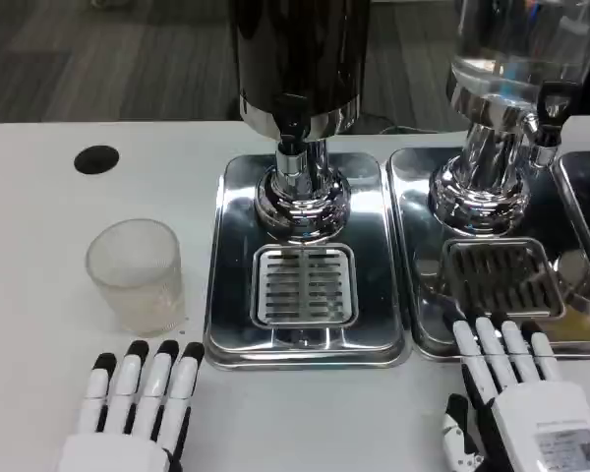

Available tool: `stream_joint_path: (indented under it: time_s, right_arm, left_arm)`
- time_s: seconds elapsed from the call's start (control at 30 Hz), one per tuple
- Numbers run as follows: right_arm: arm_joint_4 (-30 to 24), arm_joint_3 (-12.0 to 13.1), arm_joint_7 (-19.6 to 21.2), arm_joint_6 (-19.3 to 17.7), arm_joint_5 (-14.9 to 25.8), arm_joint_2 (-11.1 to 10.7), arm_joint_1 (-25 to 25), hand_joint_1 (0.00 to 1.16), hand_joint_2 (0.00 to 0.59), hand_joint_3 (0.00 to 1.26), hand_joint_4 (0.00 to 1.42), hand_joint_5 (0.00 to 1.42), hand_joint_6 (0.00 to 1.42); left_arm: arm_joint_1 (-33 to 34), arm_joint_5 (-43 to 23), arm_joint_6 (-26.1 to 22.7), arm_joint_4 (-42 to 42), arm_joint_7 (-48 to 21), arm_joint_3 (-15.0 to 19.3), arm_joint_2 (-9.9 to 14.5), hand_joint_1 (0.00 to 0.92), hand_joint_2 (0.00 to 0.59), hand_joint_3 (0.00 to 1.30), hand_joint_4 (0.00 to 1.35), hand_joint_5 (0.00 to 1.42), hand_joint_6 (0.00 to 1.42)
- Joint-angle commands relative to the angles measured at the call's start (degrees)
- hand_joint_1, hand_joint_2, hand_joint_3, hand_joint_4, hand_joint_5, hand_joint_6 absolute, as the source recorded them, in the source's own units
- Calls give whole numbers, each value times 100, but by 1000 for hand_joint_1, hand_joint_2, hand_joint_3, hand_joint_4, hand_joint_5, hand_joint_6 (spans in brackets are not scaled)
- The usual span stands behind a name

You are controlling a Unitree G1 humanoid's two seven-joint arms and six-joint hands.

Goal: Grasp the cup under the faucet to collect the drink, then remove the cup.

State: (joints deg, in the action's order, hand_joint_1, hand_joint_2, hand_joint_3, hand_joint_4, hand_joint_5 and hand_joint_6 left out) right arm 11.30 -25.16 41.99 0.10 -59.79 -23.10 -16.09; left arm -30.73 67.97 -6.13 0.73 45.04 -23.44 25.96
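Observation:
A frosted clear plastic cup (135,274) stands upright on the white table, left of the centre drip tray (232,295) and not under any faucet. The dark dispenser's faucet (291,130) hangs above the slotted grate (304,286), which has nothing on it. My left hand (138,398) lies flat at the near edge, fingers stretched forward, just short of the cup and not touching it. My right hand (516,398) lies flat at the lower right, its fingertips (492,334) over the near rim of the right tray. Both hands hold nothing.
A second dispenser with clear liquid (516,59) stands on the right tray (423,334), its own tap (549,123) to the right. A black round hole (96,159) marks the table at far left. Bare table lies around the cup.

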Motion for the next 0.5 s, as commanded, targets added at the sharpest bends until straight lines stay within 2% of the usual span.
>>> stream_joint_path:
  time_s: [0.03, 0.37, 0.43, 0.5]
  right_arm:
    - [-182, 41, 28, 55, -1, -16, -71, 0, 576, 9, 0, 0, 0]
    - [-460, 75, 11, 258, -73, -43, -363, 0, 585, 14, 0, 0, 0]
    - [-518, 102, 11, 266, -61, -51, -395, 0, 586, 17, 0, 0, 0]
    - [-578, 134, 3, 264, -45, -58, -422, 0, 585, 19, 0, 0, 0]
  left_arm:
    - [32, -68, 92, -38, 156, 27, 14, 0, 128, 0, 0, 0, 0]
    - [158, -226, 329, -15, 184, 57, 32, 0, 128, 0, 0, 0, 0]
    - [141, -277, 314, 94, 170, 114, 11, 0, 128, 0, 0, 0, 0]
    - [64, -481, 297, 416, 142, 331, -60, 0, 114, 0, 0, 0, 0]
